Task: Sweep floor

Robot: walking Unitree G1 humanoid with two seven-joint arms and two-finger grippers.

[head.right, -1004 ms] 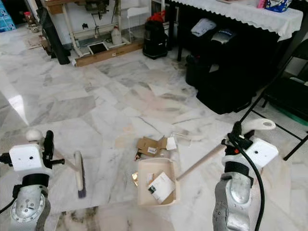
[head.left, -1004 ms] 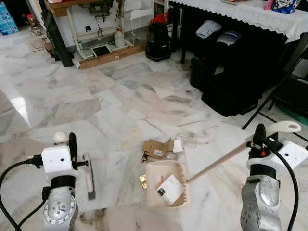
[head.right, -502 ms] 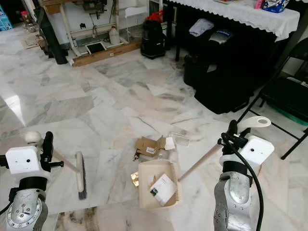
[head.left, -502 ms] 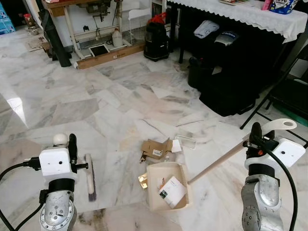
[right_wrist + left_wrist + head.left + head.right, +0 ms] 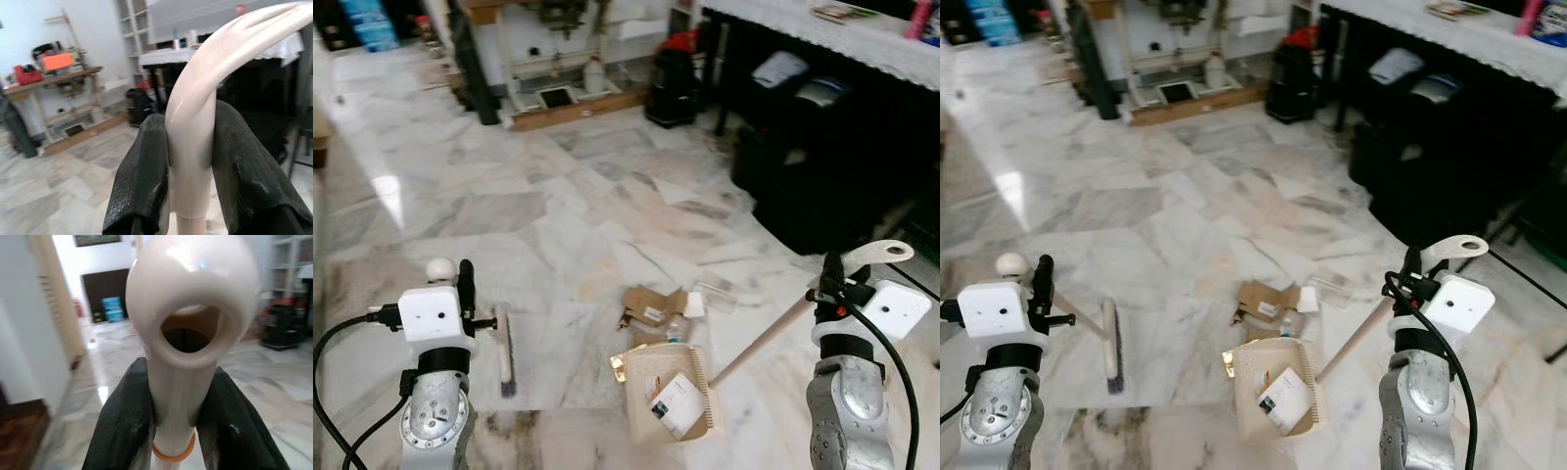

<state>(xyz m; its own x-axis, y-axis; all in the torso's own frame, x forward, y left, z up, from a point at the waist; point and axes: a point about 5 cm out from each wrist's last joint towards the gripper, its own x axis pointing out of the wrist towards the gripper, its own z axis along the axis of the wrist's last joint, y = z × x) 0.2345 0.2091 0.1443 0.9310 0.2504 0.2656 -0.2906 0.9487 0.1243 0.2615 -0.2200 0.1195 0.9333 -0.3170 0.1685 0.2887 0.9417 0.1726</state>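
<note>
My left gripper (image 5: 462,284) is shut on the cream handle of a small broom (image 5: 505,351), whose dark bristles rest on the marble floor at the lower left. My right gripper (image 5: 832,279) is shut on the long handle of a beige dustpan (image 5: 672,393) that lies on the floor between my arms. The pan holds a white card and bits of scrap. Just beyond its mouth lie torn cardboard pieces (image 5: 651,305), a gold wrapper (image 5: 620,366) and a clear plastic piece (image 5: 715,294). In the wrist views the black fingers (image 5: 122,421) (image 5: 146,176) clamp each handle.
Black bags and bins (image 5: 803,176) stand under a cloth-covered table (image 5: 862,39) at the right. A black canister (image 5: 674,73) and a white-framed workbench (image 5: 558,59) stand at the back. Open marble floor (image 5: 509,196) stretches ahead and to the left.
The whole scene has shifted right and down in the picture, so the camera has turned left. The dustpan has tilted slightly. Both grippers keep their hold.
</note>
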